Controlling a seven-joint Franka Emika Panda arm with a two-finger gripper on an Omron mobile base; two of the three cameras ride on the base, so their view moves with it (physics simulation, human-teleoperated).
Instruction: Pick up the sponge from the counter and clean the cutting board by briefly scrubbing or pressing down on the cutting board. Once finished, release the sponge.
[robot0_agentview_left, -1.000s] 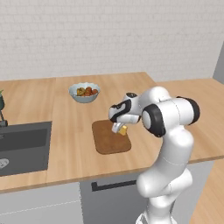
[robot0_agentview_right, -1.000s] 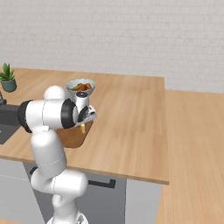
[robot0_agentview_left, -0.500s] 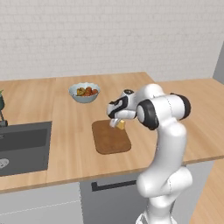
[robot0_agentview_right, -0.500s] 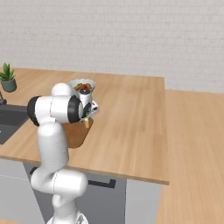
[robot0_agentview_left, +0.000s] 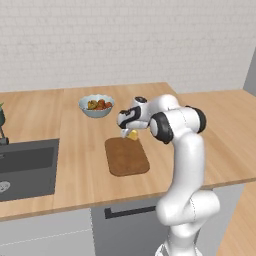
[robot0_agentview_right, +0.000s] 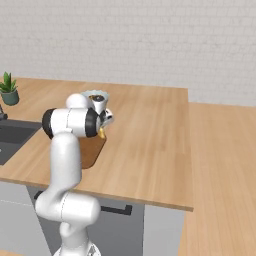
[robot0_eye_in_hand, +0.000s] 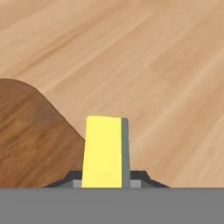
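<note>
Sponge clamped in gripper.
Held edgewise over cutting board's far right corner, positioned for scrubbing.

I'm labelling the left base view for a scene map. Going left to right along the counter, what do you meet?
Sink → bowl of fruit → cutting board → robot arm, its gripper holding the sponge.
</note>
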